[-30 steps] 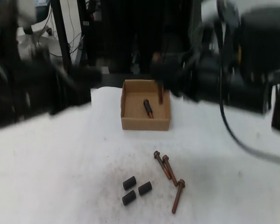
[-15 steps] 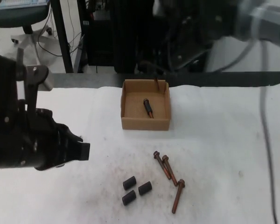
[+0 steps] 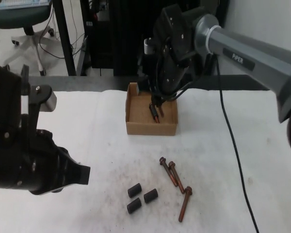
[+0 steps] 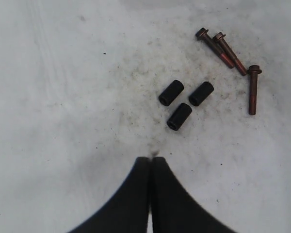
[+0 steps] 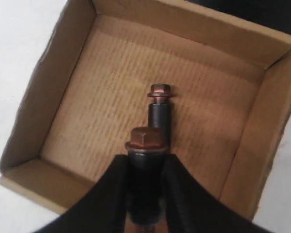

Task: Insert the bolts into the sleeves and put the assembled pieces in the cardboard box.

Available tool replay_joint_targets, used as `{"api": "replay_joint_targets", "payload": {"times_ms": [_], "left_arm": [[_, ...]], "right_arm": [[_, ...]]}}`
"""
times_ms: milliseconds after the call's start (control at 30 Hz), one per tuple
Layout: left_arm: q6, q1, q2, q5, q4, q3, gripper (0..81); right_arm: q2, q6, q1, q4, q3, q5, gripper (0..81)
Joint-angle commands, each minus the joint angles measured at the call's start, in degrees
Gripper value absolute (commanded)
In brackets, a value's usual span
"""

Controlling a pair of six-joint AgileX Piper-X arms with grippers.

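Note:
My right gripper [image 5: 144, 167] is shut on an assembled piece [image 5: 144, 145], a copper bolt inside a black sleeve, held just above the cardboard box [image 5: 194, 24]. Another assembled piece [image 5: 159, 109] lies on the box floor beneath it. In the high view that gripper [image 3: 157, 101] hangs over the box [image 3: 151, 128]. Three loose bolts [image 4: 230, 53] and three black sleeves [image 4: 179, 116] lie on the white bench, ahead of my left gripper [image 4: 151, 160]. Its fingers are pressed together with nothing between them, and it hovers at the bench's near left [image 3: 85, 174].
White cloth covers the bench [image 3: 242, 160]. The right arm's black cable [image 3: 233, 141] trails across the right side. Black equipment racks [image 3: 116, 34] and an office chair [image 3: 19, 19] stand behind the bench's far edge.
The right arm has swung in from the back and come down over the box with the assembled piece. The left arm has settled at the near left, barely shifting in the last half second.

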Motion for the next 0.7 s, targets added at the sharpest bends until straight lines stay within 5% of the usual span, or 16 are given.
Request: {"api": "replay_joint_targets", "payload": {"times_ms": [0, 333, 400, 567, 667], "left_arm": [[0.1, 0.1, 0.0, -0.5, 0.4, -0.3, 0.3], [0.1, 0.1, 0.0, -0.5, 0.6, -0.3, 0.3], [0.8, 0.1, 0.0, -0.5, 0.6, -0.3, 0.3], [1.2, 0.1, 0.0, -0.5, 0.7, -0.3, 0.3], [1.2, 0.1, 0.0, -0.5, 1.0, -0.3, 0.3]], "right_arm": [[0.5, -0.3, -0.6, -1.9, -1.2, 1.4, 0.6], [1.1, 0.1, -2.7, -4.4, -1.2, 2.4, 1.1], [1.1, -0.5, -3.1, -4.6, -1.2, 1.6, 6.6], [1.1, -0.3, -3.4, -5.1, -1.2, -1.5, 35.4], [1.0, -0.3, -3.4, -5.2, -1.3, -1.5, 36.7]]}}
